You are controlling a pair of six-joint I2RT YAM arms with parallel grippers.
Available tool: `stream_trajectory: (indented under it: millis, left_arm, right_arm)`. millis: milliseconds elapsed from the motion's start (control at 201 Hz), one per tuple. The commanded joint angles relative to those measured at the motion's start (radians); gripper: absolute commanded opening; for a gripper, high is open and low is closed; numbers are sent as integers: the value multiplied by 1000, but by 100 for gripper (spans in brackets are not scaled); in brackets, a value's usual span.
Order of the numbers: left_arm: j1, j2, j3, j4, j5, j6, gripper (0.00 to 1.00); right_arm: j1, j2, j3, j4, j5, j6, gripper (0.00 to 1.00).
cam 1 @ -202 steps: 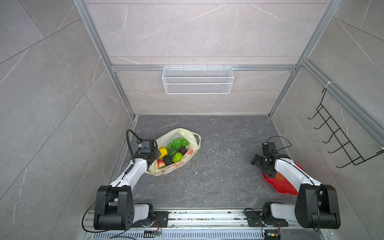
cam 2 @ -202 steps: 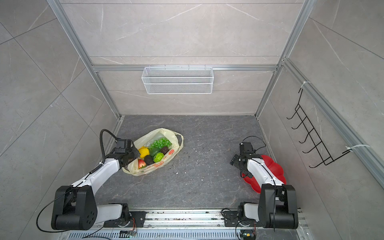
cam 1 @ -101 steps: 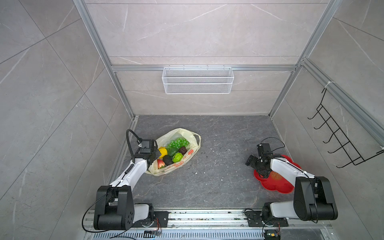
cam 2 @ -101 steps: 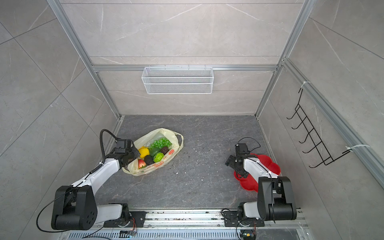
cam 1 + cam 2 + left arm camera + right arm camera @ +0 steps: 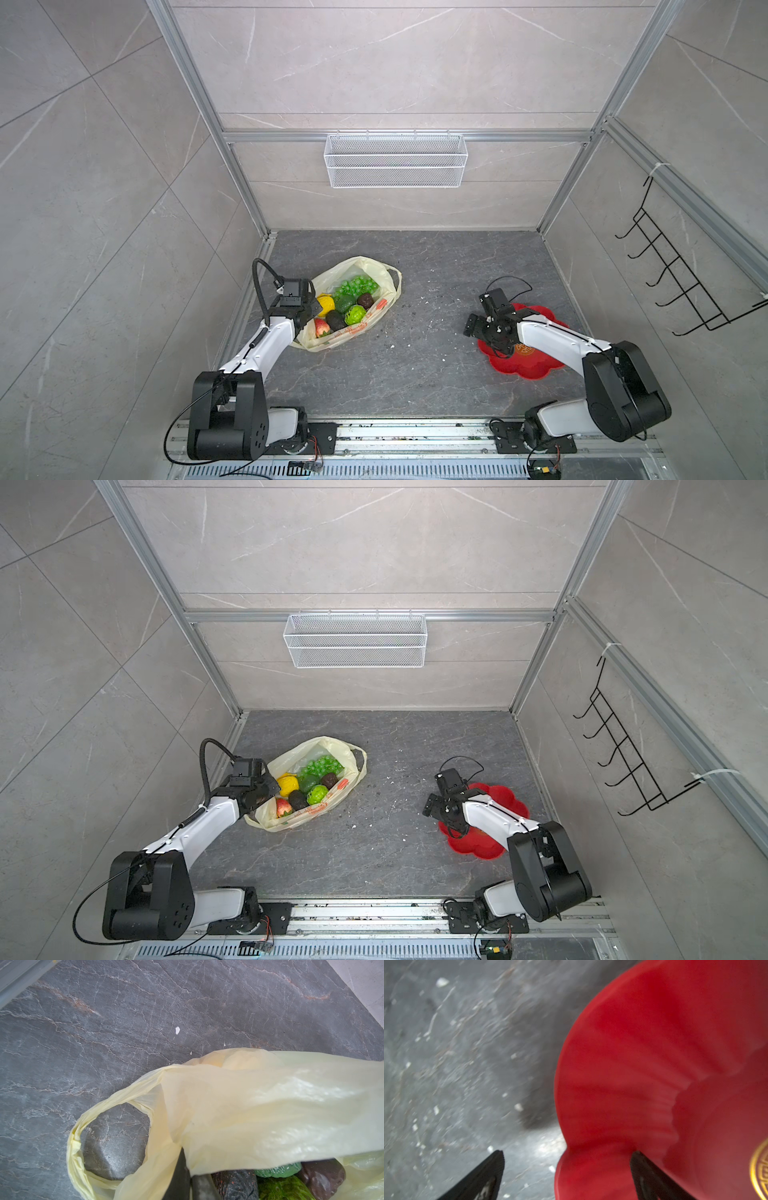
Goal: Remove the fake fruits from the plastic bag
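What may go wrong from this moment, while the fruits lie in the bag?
1. The left claw is shut on only the thin rim of the plastic bag; the film may slip or tear, and the mouth would fall over the fake fruits.
2. The right claw, open, has one finger on each side of the rim of the red plate; going lower, it may push or tip the plate.

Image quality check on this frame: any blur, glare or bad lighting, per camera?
Right wrist view: motion-blurred throughout, with the red plate and the specks on the table smeared. Left wrist view: table sharp, bright sheen on the plastic bag, fake fruits at the frame edge slightly soft. Both top views: sharp and evenly lit, with only soft shadows under the arms.
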Motion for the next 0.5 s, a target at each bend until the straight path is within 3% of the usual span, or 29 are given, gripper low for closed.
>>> stream_trajectory:
  millis: [0,493]
  left_arm:
    - [-4,-10,0,16,-24,28,0]
    - [-5,-6,-1,21,-16,26,0]
  right_arm:
    - [88,12,34,-14,12,71,97]
    - [585,226,289,-24,80,174,97]
